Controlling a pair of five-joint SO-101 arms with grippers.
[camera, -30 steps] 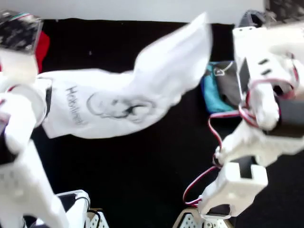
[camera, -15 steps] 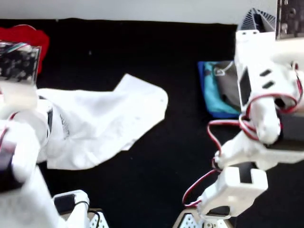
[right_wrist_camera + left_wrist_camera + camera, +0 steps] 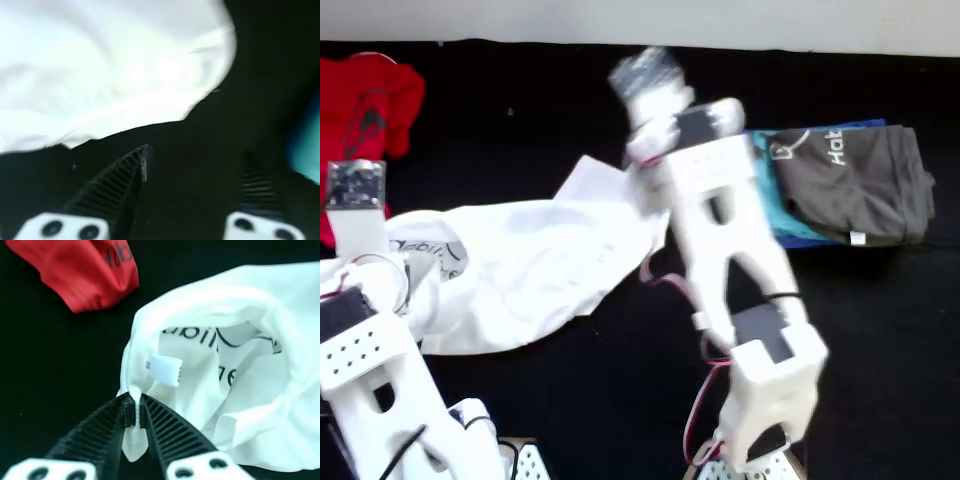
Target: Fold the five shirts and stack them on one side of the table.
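Up close, the left gripper point(image 3: 134, 404) clamps the white shirt point(image 3: 235, 305) collar; right gripper point(image 3: 196, 154) jaws apart. Overhead: folded shirts point(image 3: 850, 190) far right.

Overhead plus wrist closeups (shirt point(image 3: 520, 270) shared)

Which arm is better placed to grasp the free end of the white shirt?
Right. The right gripper is open and empty, close beside the white shirt's free edge. The left gripper is shut on the shirt's neck edge, so it cannot take another hold.
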